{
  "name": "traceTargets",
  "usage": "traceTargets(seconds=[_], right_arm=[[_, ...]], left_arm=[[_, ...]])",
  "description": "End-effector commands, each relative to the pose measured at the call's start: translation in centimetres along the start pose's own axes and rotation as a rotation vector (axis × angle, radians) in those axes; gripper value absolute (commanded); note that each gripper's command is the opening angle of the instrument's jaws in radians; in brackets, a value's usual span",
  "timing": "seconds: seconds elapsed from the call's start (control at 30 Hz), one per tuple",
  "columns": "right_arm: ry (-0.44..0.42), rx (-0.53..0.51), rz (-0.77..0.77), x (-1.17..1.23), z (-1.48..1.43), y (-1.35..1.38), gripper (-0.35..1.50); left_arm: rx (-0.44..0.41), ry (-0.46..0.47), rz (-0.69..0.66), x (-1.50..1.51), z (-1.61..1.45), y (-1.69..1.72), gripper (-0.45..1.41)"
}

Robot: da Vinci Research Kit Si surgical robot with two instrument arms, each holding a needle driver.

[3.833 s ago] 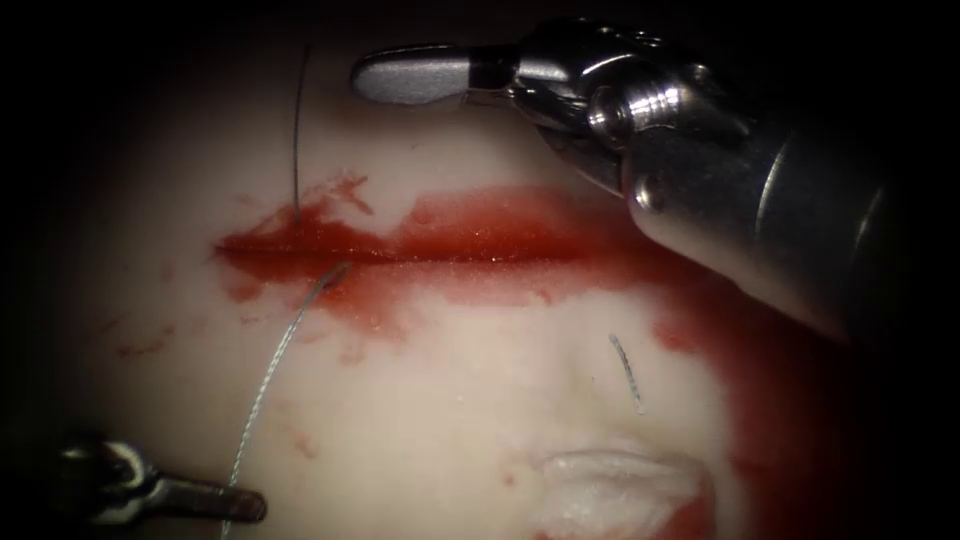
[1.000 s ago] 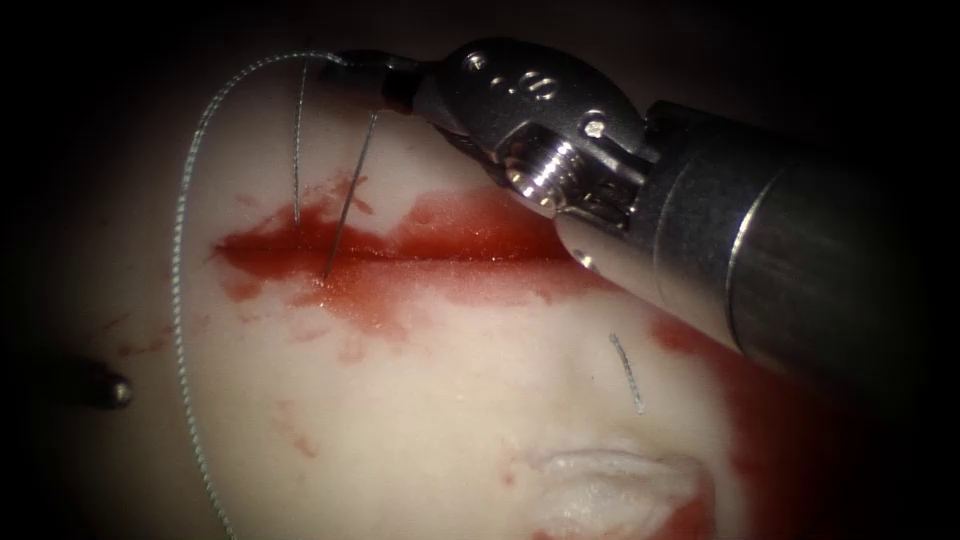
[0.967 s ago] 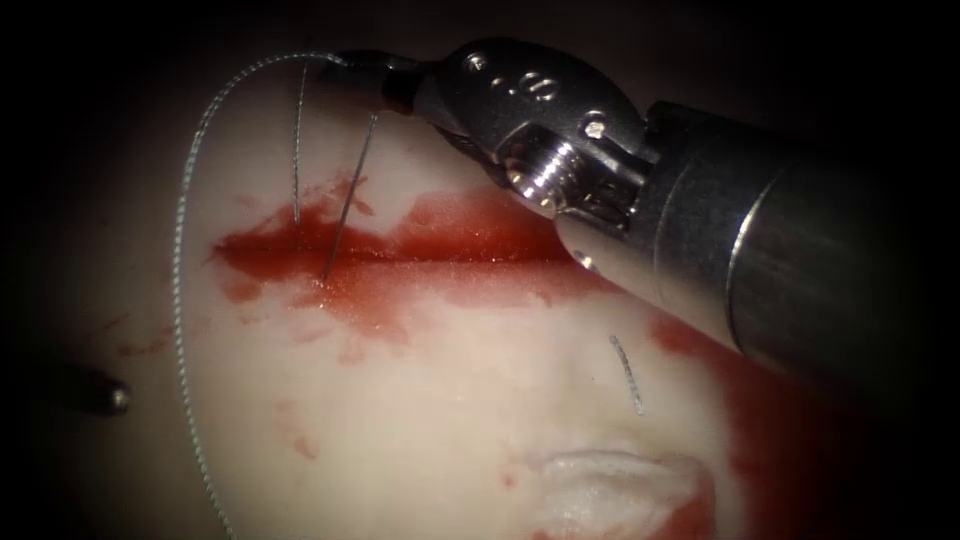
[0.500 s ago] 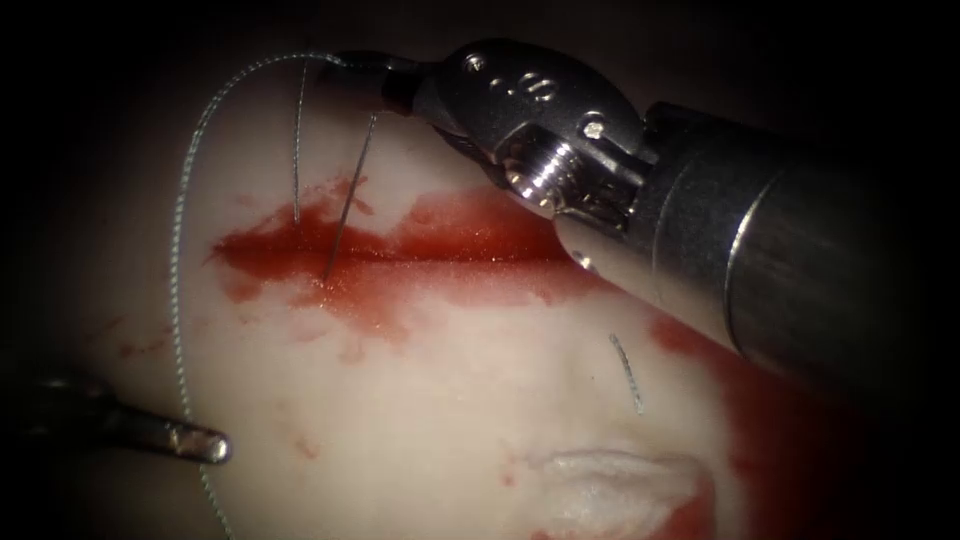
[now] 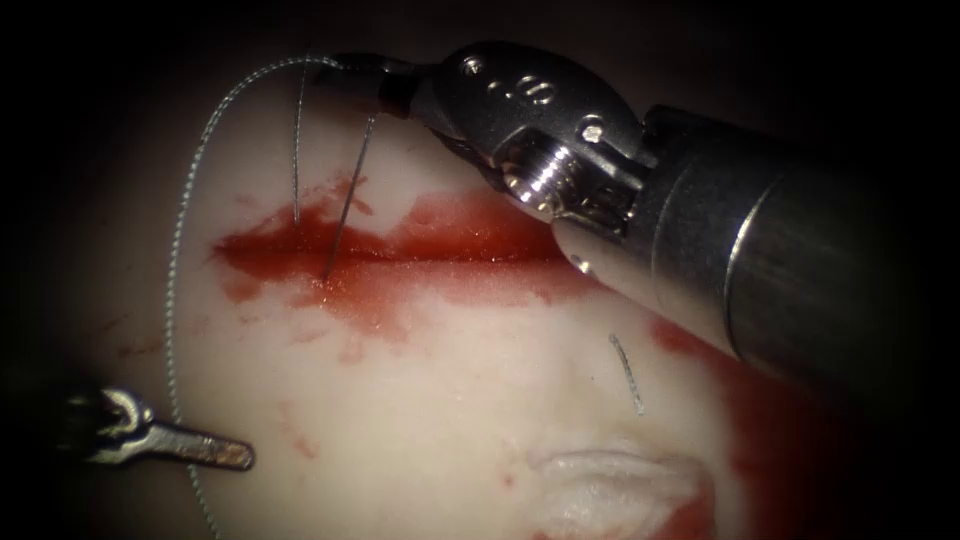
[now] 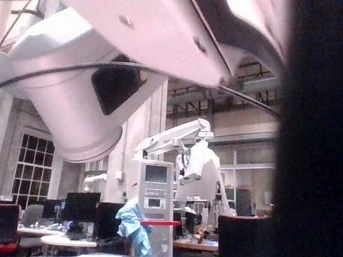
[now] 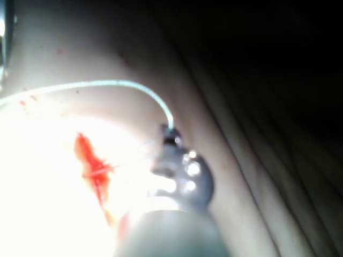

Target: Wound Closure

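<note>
Endoscope view of the tissue [image 5: 430, 430] with its horizontal cut [image 5: 400, 250], ringed by red fluid [image 5: 470, 225]. The right arm's tool [image 5: 345, 75] entered from the right edge and reached the upper left of the frame, its jaws closed on the thread [image 5: 180, 250]. From the jaws the thread arched left and ran down the left side of the frame, cut off at the bottom edge. Two thin dark strands dropped from near the jaws into the left end of the cut; where they ended within the fluid could not be made out. The left arm's tool [image 5: 225, 457] lay at the lower left, its shaft lost in shadow, jaws together across the thread. A short cut end of thread [image 5: 627, 373] rested on the tissue below the cut, right of centre. The needle could not be made out. In the right wrist view, the same tool [image 7: 170, 134] met the pale thread [image 7: 107, 84] beside the cut [image 7: 91, 166].
</note>
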Motion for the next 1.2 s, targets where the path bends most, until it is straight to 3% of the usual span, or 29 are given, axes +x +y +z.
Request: traceTargets(seconds=[0.03, 0.2, 0.23, 0.27, 0.3, 0.33, 0.43, 0.47, 0.6, 0.63, 0.67, 0.73, 0.83, 0.9, 1.0, 1.03, 1.1, 1.2], right_arm=[[0.005, -0.002, -0.004, 0.08, 0.08, 0.07, -0.35], [0.011, 0.004, -0.003, 0.08, 0.07, 0.08, -0.35], [0.020, 0.008, -0.002, 0.08, 0.06, 0.07, 0.12], [0.044, 0.010, 0.000, 0.09, 0.03, 0.06, 0.73], [0.071, 0.005, 0.004, 0.09, 0.00, 0.05, 0.86], [0.094, -0.021, 0.010, 0.11, -0.04, 0.06, 0.90], [0.140, -0.077, 0.036, 0.17, -0.15, 0.12, 0.96], [0.149, -0.075, 0.069, 0.20, -0.18, 0.16, 1.08], [0.223, -0.053, 0.162, 0.30, -0.30, 0.30, 1.15], [0.244, -0.051, 0.197, 0.32, -0.32, 0.33, 1.10], [0.283, -0.048, 0.245, 0.33, -0.34, 0.39, 0.65], [0.265, 0.005, 0.300, 0.27, -0.30, 0.43, -0.35], [0.176, 0.038, 0.585, 0.17, -0.18, 0.44, -0.35], [0.109, 0.092, 0.563, 0.08, -0.07, 0.37, -0.35], [0.055, 0.312, 0.515, -0.05, 0.05, 0.22, -0.35], [0.031, 0.447, 0.481, -0.12, 0.08, 0.14, -0.35], [0.009, 0.618, 0.429, -0.23, 0.10, 0.00, -0.35], [-0.035, 0.720, 0.401, -0.38, 0.10, -0.21, -0.35]], left_arm=[[0.006, 0.002, 0.003, -0.10, -0.01, -0.09, -0.45], [0.011, 0.017, 0.031, -0.14, -0.10, -0.10, -0.45], [0.006, 0.009, 0.086, -0.16, -0.13, -0.10, -0.45], [-0.009, 0.014, 0.141, -0.18, -0.16, -0.09, -0.45], [-0.034, 0.023, 0.196, -0.19, -0.21, -0.07, -0.45], [-0.095, 0.058, 0.313, -0.20, -0.31, -0.05, -0.45], [-0.328, 0.129, 0.442, -0.20, -0.55, 0.01, -0.45], [-0.412, 0.145, 0.489, -0.22, -0.64, 0.04, -0.45], [-0.490, 0.130, 0.574, -0.27, -0.81, 0.12, -0.45], [-0.499, 0.138, 0.633, -0.28, -0.83, 0.12, -0.45], [-0.515, 0.187, 0.784, -0.31, -0.86, 0.10, -0.45], [-0.519, 0.222, 0.908, -0.32, -0.86, 0.02, -0.45], [-0.549, 0.212, 0.925, -0.36, -0.82, -0.08, -0.45], [-0.530, 0.152, 0.928, -0.51, -0.69, -0.20, -0.45], [-0.537, 0.094, 0.912, -0.68, -0.55, -0.29, -0.45], [-0.553, 0.072, 0.917, -0.76, -0.50, -0.31, -0.45], [-0.620, 0.042, 0.963, -0.97, -0.42, -0.33, -0.45], [-0.721, 0.031, 1.070, -1.28, -0.34, -0.29, -0.45]])
